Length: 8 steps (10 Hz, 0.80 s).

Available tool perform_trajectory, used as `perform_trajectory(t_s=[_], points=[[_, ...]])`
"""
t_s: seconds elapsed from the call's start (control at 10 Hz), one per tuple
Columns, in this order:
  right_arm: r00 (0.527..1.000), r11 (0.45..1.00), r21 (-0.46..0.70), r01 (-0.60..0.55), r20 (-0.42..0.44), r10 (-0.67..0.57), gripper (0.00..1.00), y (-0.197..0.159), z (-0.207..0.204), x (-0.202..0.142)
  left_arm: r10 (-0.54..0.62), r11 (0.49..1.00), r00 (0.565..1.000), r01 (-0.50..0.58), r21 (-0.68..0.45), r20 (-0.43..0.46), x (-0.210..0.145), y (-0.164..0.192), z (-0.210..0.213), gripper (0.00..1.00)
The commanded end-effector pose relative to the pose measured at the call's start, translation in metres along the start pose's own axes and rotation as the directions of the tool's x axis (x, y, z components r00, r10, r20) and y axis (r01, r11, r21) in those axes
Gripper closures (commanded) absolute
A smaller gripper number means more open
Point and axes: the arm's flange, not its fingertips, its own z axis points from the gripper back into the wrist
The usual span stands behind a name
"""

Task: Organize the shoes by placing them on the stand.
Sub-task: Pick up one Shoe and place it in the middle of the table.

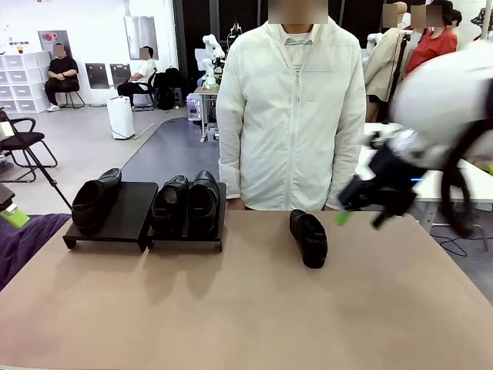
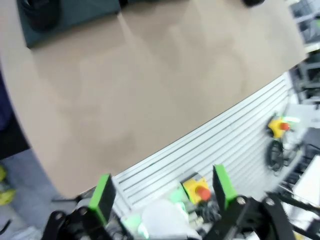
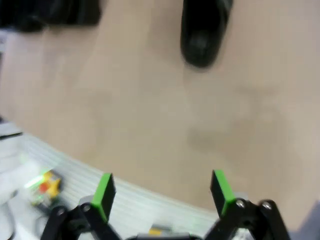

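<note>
Shoes on the stand point(image 1: 123, 212) number three at this moment: one on the left panel point(image 1: 96, 199), lying tilted with its toe raised toward the back, and a pair side by side on the right panel point(image 1: 171, 202), point(image 1: 204, 199). We count the fourth shoe point(image 1: 309, 237) off the stand, resting on the desk point(image 1: 246, 308) to the right of it and just in front of the person point(image 1: 291, 116) in a white jacket.

Our right hand point(image 1: 348, 208) hangs above the far right edge of the desk, near that loose shoe but apart from it. In the right wrist view the green fingers point(image 3: 103, 192) stand wide apart with nothing between them, and the shoe point(image 3: 202, 32) lies ahead on the desk surface. Our left hand point(image 2: 162, 192) is likewise spread and empty, held off the near edge of the desk, well apart from the shoes (motion blur softens this view).

Progress, as we judge it: three of four placed. Remaining: pick up the loose shoe and set it in the free spot on the left panel; the tilted shoe may also want straightening.
</note>
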Motion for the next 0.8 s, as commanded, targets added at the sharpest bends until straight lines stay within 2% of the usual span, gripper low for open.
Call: perform_trajectory(t_s=[0.0,0.2,0.3,0.4,0.7], points=[[1.0,0.987,-0.158,0.008,0.001,-0.008,0.0,0.02,-0.055,0.074,0.001,1.0,1.0,-0.001,0.002,-0.006,-0.002,0.001,0.001,0.0],[0.999,0.974,-0.226,0.028,0.036,-0.021,0.0,0.033,-0.094,0.093,0.001,1.0,1.0,-0.001,0.002,-0.006,-0.002,0.001,0.001,0.0],[0.999,0.978,-0.208,0.031,-0.012,-0.034,0.0,0.032,-0.085,0.087,0.001,1.0,1.0,-0.001,0.002,-0.006,-0.002,0.001,0.001,0.0],[0.999,0.988,-0.152,-0.028,0.024,0.033,0.0,0.031,-0.101,0.079,0.001,1.0,1.0,-0.001,0.002,-0.006,-0.002,0.001,0.001,0.0],[1.0,0.984,-0.177,-0.011,0.015,0.014,0.0,0.028,-0.107,0.086,0.001,1.0,1.0,-0.001,0.002,-0.006,-0.002,0.001,0.001,0.0]])
